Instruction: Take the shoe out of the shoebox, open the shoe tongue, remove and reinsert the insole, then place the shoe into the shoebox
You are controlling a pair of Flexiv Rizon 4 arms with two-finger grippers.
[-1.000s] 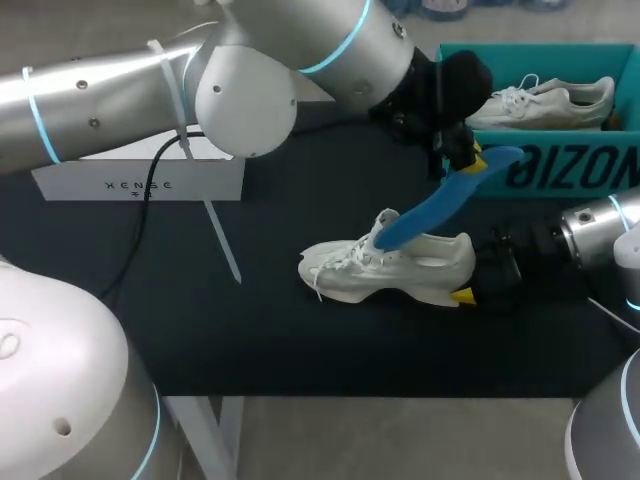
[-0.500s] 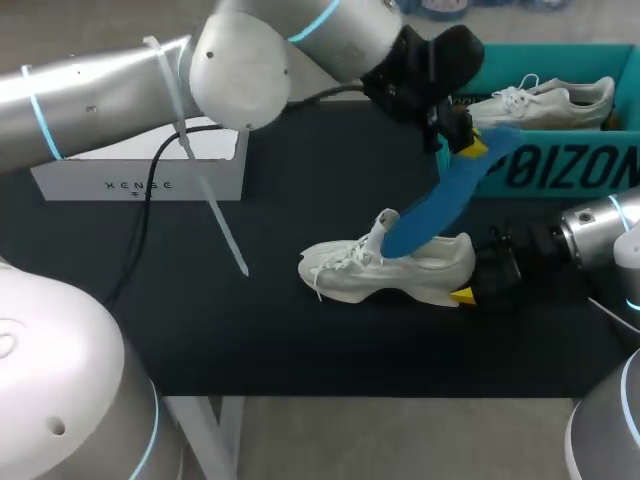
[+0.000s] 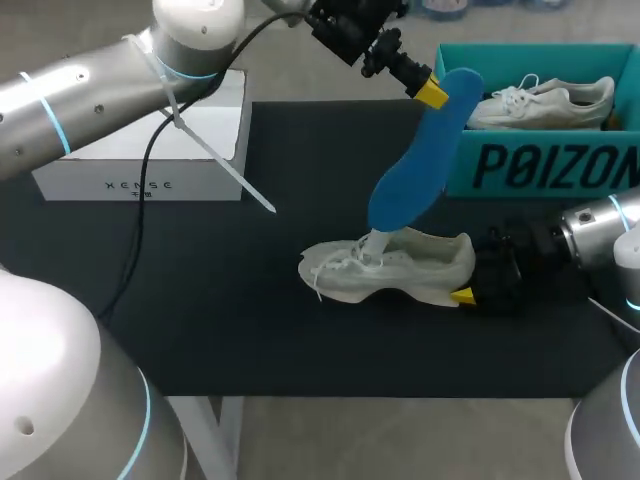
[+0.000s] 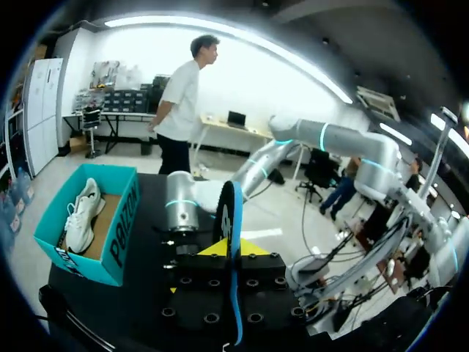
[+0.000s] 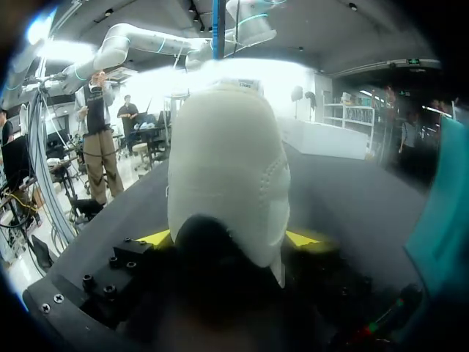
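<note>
A white shoe (image 3: 400, 268) stands upright on the dark table (image 3: 250, 330), toe to the left. My right gripper (image 3: 474, 278) is shut on its heel; in the right wrist view the heel (image 5: 227, 161) fills the gap between both yellow fingertips (image 5: 155, 238). My left gripper (image 3: 425, 90), high above the table, is shut on the top end of the blue insole (image 3: 415, 165). The insole hangs slanted, with its lower end just above the shoe's opening. In the left wrist view the insole (image 4: 233, 271) shows edge-on between the fingers.
The teal shoebox (image 3: 540, 165) stands at the back right with a second white shoe (image 3: 545, 100) inside it. A white box (image 3: 140, 165) sits at the back left. A dark cable (image 3: 135, 240) and a white strap hang from my left arm.
My left gripper has risen and moved back, still holding the blue insole above the shoe. The right gripper and the shoe have stayed put.
</note>
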